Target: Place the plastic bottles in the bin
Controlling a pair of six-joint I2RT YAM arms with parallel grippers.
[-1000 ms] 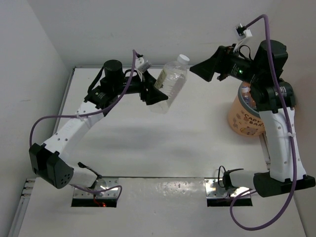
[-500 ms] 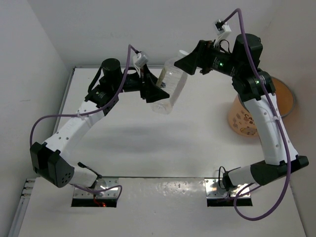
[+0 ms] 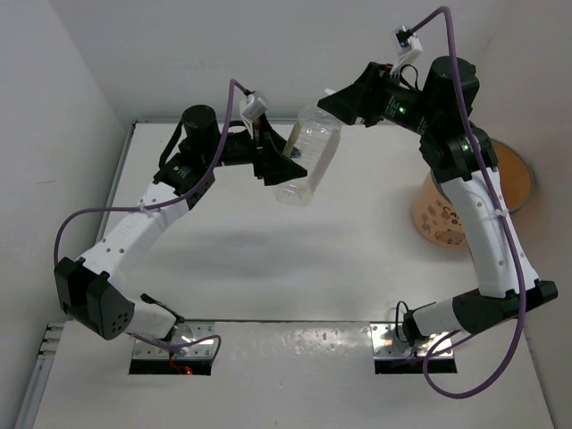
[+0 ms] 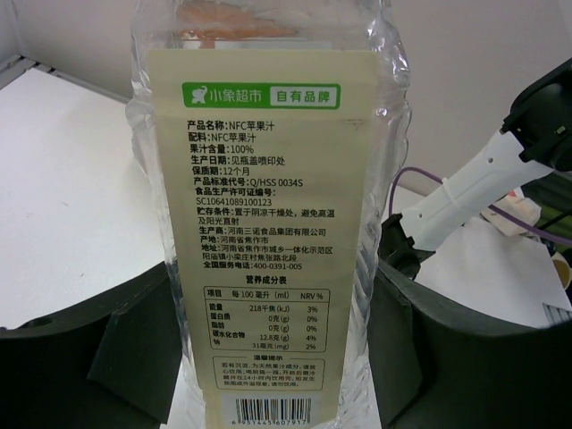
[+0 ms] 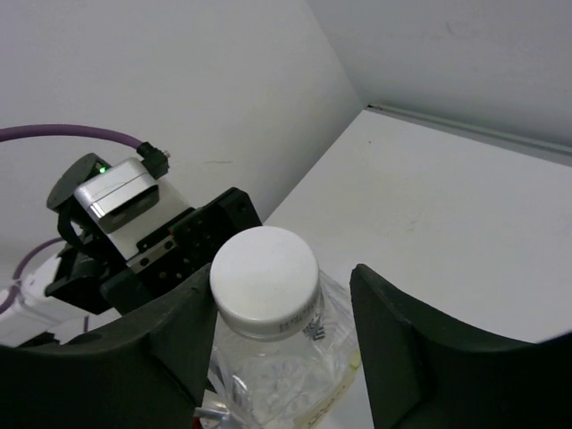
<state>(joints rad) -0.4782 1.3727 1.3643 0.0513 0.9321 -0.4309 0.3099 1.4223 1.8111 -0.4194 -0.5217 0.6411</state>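
1. Plastic bottle (image 3: 308, 156): clear, with a cream label (image 4: 259, 223) printed in dark text. It is held up off the table (image 3: 268, 259), over the far half, and tilted, with the cap end pointing away towards the right arm.
2. Left gripper (image 3: 284, 165): clamped across the bottle's lower body. In the left wrist view a black finger (image 4: 80, 366) presses on each side of the label.
3. Right gripper (image 3: 338, 107): part-open around the bottle's top. The white cap (image 5: 265, 268) sits between its fingers (image 5: 134, 357), close against one of them. Whether they bear on the bottle, I cannot tell.
4. Bin (image 3: 436, 219): orange, standing on the table at the right edge, partly hidden behind the right arm and well apart from the bottle.
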